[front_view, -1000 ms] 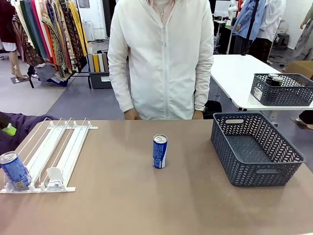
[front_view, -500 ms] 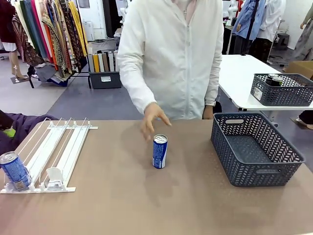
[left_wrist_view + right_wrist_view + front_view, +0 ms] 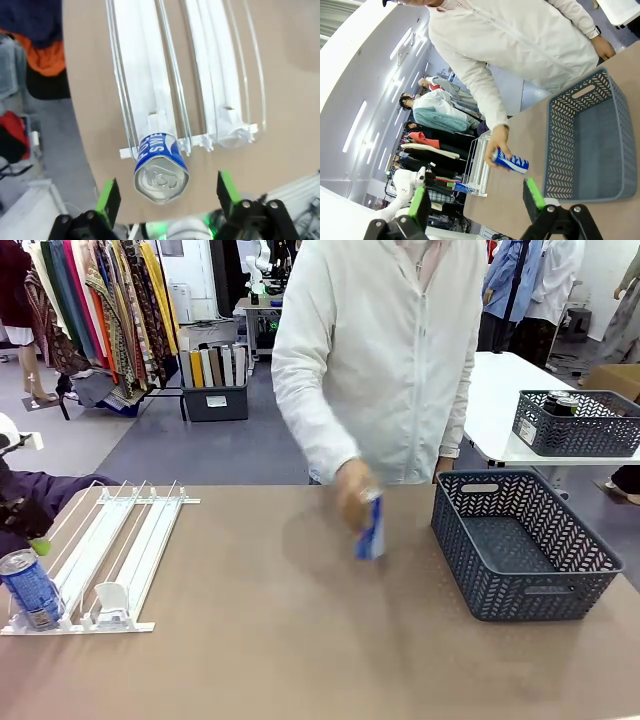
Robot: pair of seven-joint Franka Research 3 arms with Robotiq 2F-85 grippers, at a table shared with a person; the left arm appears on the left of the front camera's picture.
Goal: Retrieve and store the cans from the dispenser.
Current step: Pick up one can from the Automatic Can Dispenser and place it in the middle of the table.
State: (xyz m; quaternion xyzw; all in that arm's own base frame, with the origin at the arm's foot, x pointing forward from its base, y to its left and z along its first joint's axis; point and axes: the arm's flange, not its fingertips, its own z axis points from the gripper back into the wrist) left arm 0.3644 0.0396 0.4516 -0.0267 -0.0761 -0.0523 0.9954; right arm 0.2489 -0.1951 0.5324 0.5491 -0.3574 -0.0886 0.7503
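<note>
Can: blue can [image 3: 161,172], at the dispenser [image 3: 142,75] front stop, 8 o'clock on the table [image 3: 300,660]; rigid, slick, probably full.
Hold: mid-wall, opposite sides.
Left gripper [image 3: 166,192]: spread above it, empty.
Right gripper [image 3: 475,197]: spread, empty.
Person's hand [image 3: 352,495]: gripping second can [image 3: 372,527], 9 o'clock of the basket [image 3: 455,540].

Dispenser [image 3: 110,560] on left part of table [image 3: 300,640]. One can [image 3: 30,588] in its leftmost lane, against front stop bar [image 3: 75,628]; pusher paddle [image 3: 110,598] in a lane to its right. Lattice basket [image 3: 520,595] on table's right part. Person's hand [image 3: 352,495] holds second can [image 3: 371,527] tilted over mid-table, just left of basket.
</note>
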